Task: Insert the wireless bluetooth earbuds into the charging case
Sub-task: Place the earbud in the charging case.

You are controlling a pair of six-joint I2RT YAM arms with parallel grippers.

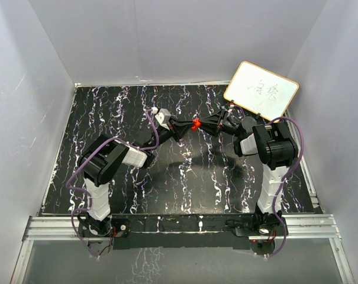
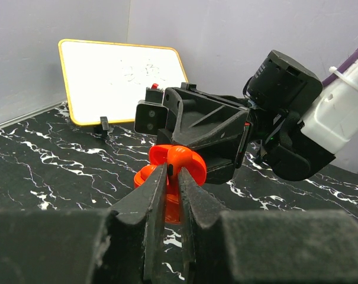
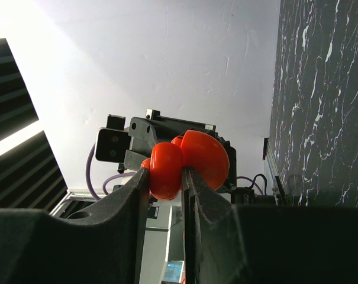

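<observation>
Clamping charging case [image 3: 167,163] mid-air: right end effector [image 3: 165,177]. Left end effector [image 2: 173,177]: fingers nearly together at case, earbud hold indeterminable. Hazard: misaligned release, earbud falling to table [image 1: 184,183].

the left black and white jointed arm [image 1: 100,171] rises from its base, folds at the elbow and reaches forward and to the right, ending in the black two-finger left gripper [image 1: 188,125]. the right black and white jointed arm [image 1: 272,160] folds likewise and reaches left, so the black two-finger right gripper [image 1: 203,123] meets the left one tip to tip. the right fingers [image 3: 137,195] clamp a glossy red rounded plastic case [image 3: 187,160]. the left fingers [image 2: 149,195] stand nearly together, a thin slit between them; whether they pinch anything cannot be told.
</observation>
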